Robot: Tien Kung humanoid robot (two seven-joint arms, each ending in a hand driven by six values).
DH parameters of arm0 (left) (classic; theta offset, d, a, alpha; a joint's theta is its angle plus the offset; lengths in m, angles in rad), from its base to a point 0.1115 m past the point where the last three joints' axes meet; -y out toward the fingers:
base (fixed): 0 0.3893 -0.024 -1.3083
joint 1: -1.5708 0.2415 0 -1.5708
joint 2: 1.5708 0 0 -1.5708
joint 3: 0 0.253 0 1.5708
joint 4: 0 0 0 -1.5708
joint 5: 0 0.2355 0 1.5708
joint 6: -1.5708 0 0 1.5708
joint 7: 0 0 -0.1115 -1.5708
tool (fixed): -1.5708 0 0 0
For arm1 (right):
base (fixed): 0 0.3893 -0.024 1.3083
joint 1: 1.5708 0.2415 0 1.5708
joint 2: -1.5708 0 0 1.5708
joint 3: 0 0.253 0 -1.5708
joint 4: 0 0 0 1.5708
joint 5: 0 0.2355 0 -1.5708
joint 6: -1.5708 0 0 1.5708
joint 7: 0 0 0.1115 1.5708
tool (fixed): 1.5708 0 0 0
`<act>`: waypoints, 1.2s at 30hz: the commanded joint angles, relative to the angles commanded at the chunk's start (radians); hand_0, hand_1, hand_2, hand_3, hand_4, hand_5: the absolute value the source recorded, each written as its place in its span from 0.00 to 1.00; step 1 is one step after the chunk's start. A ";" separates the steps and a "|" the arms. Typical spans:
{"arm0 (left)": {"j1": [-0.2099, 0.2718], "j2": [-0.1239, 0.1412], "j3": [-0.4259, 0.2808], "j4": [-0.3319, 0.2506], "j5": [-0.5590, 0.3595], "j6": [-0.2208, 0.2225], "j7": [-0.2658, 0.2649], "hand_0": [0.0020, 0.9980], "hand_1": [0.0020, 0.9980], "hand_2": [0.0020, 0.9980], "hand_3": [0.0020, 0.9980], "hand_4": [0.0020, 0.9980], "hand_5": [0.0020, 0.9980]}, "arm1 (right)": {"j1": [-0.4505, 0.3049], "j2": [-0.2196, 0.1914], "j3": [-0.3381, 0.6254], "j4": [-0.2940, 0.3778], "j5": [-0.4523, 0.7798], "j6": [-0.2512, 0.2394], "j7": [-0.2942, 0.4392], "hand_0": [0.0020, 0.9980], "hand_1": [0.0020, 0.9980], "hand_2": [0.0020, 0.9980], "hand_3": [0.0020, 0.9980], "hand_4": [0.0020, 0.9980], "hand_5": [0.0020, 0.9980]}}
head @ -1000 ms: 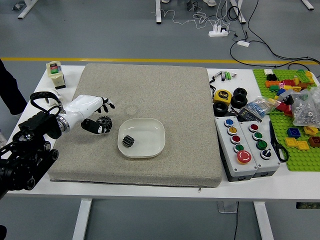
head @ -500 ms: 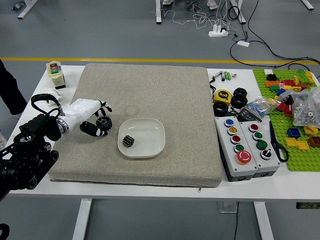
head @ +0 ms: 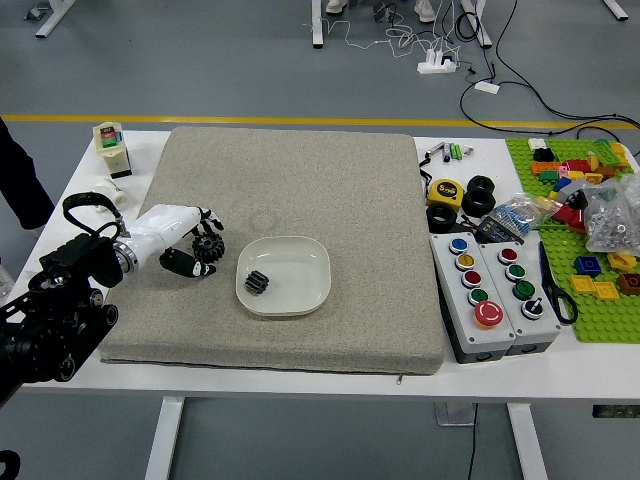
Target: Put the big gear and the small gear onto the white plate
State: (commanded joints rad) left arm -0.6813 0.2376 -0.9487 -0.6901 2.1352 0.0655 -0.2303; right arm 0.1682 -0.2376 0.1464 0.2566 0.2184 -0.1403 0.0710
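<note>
Head view: our left hand [head: 192, 240] has closed in on the big gear [head: 208, 247], with the small gear [head: 256, 282] on the plate.
A second ago our fingers [head: 208, 216] reached out above the big gear; now they have curled down to it, the thumb lies low on its near side, and we seem to be pinching it between them. It is just left of the white plate [head: 284, 304], over the grey mat [head: 340, 345] on the desk [head: 480, 375]; we cannot tell whether it is lifted. With the small gear already placed, we judge that only a secure lift, a short carry rightward and a gentle release beside it remain.
</note>
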 joint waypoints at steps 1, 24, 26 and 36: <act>0.001 0.000 0.001 0.001 -0.005 0.001 -0.001 0.39 0.49 0.55 0.63 0.69 0.13 | 0.000 0.000 0.000 0.000 0.000 0.000 0.000 0.62 0.62 0.67 0.47 0.72 0.59; -0.003 0.002 -0.020 0.003 0.007 0.012 0.011 0.30 0.35 0.43 0.56 0.42 0.07 | 0.003 -0.001 0.009 0.000 -0.004 0.001 0.000 0.62 0.62 0.67 0.47 0.72 0.59; -0.004 0.004 -0.026 -0.004 0.012 0.017 0.013 0.30 0.35 0.43 0.56 0.42 0.07 | 0.003 -0.001 0.009 -0.001 -0.003 0.001 0.000 0.62 0.62 0.67 0.47 0.72 0.59; -0.007 0.003 0.003 -0.116 -0.029 0.035 0.031 0.30 0.35 0.43 0.56 0.41 0.05 | 0.004 -0.002 0.011 -0.001 -0.005 0.002 0.000 0.62 0.62 0.67 0.47 0.72 0.59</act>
State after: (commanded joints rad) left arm -0.6885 0.2410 -0.9461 -0.8065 2.1060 0.1005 -0.1989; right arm 0.1721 -0.2397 0.1571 0.2559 0.2137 -0.1381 0.0708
